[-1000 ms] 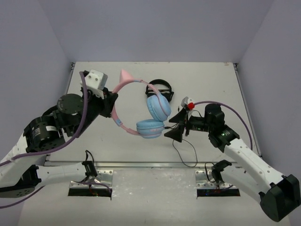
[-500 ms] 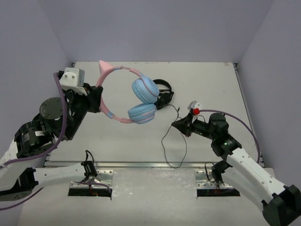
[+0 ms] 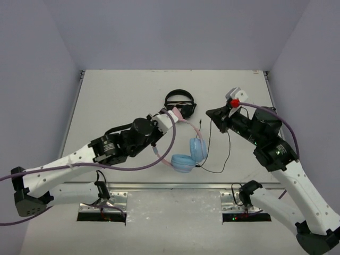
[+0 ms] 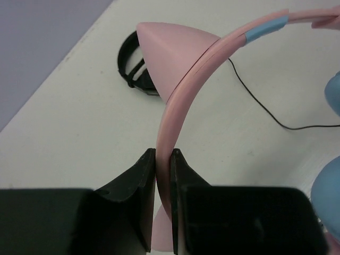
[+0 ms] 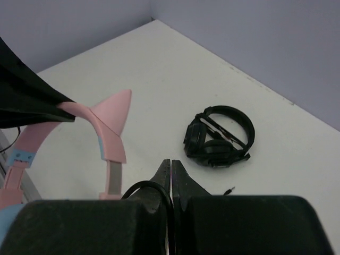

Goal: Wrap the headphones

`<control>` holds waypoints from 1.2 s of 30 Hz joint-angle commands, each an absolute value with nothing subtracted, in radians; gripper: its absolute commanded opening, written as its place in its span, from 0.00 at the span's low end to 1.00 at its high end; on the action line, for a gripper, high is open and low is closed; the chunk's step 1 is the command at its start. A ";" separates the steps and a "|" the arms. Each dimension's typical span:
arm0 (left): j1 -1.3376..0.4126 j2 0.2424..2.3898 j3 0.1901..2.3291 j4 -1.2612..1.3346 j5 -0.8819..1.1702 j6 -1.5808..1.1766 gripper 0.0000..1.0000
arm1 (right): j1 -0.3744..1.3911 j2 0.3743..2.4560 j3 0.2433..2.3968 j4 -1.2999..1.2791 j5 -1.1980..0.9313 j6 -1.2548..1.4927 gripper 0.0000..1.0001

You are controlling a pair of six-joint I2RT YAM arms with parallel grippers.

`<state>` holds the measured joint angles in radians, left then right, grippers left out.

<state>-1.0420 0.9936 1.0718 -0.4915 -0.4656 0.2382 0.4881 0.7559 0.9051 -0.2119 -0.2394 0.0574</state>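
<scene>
Pink at the band, the headphones (image 3: 186, 158) are hanging at centre frame, clamped edge-on in our left gripper (image 4: 163, 156). We are pinching the cable (image 3: 229, 146) in our right gripper (image 5: 171, 168), upper right of the earcups (image 3: 198, 149), slack drooping between them.

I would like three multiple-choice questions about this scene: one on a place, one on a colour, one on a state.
1. Where do the black headphones lie? A on the table B in a drawer C on a shelf
2. Which colour is the headband in the left gripper? A green B pink C black
3. How is the right gripper? A wide open B shut on the headband C shut on the cable
Key: 1 A, they rest on the table top. 2 B, the clamped band is pink. 3 C, its closed fingers pinch the thin dark cable.
</scene>
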 commanded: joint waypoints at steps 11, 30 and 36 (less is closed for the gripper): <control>-1.149 1.258 1.192 -0.384 -0.328 0.347 0.00 | 0.557 0.913 0.965 -0.410 -0.037 0.080 0.01; -1.042 1.298 1.187 -0.238 -0.805 0.240 0.00 | 0.641 0.907 1.195 -0.577 0.037 0.294 0.01; -0.996 1.359 1.264 -0.310 -0.896 0.125 0.00 | 0.641 0.945 1.293 -0.636 -0.050 0.305 0.01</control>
<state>-1.0206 1.3518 1.1889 -0.3229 -0.8246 0.2283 0.6331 0.9302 1.2263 -0.6460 0.0227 0.2871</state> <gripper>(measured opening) 0.106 0.013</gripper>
